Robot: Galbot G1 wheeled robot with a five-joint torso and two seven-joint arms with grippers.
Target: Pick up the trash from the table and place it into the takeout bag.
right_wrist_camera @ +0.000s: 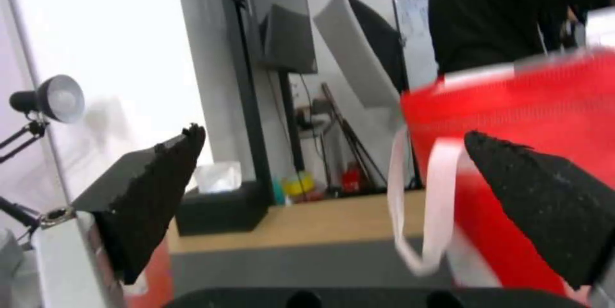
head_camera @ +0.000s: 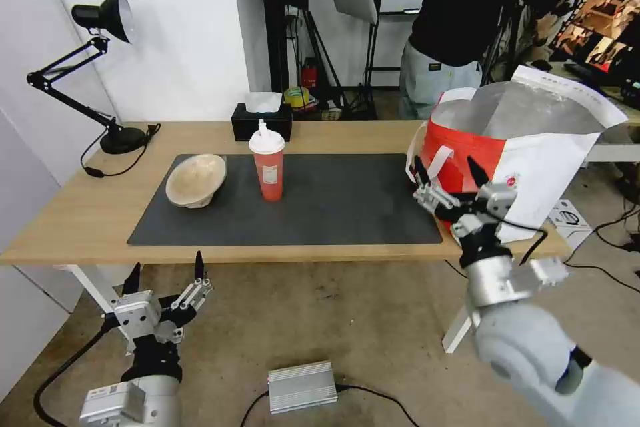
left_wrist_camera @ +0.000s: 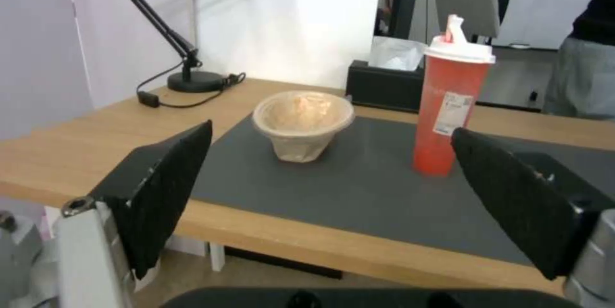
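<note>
At frame right, the right gripper (head_camera: pixel 450 177) hovers with jaws spread wide and empty, just beside the takeout bag (head_camera: pixel 533 140). The left gripper (head_camera: pixel 163 270), lower left, jaws wide and empty, sits in front of the surface (head_camera: pixel 80 213) holding the pulp bowl (head_camera: pixel 195 179) and red drink cup (head_camera: pixel 267 167).

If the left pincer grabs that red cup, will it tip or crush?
The red cup is tall on a narrow base, so a high push would probably tip it. Its thin-looking wall may flex; the lid looks seated, so spills seem unlikely. The left pincer hangs open in front of the table.
</note>
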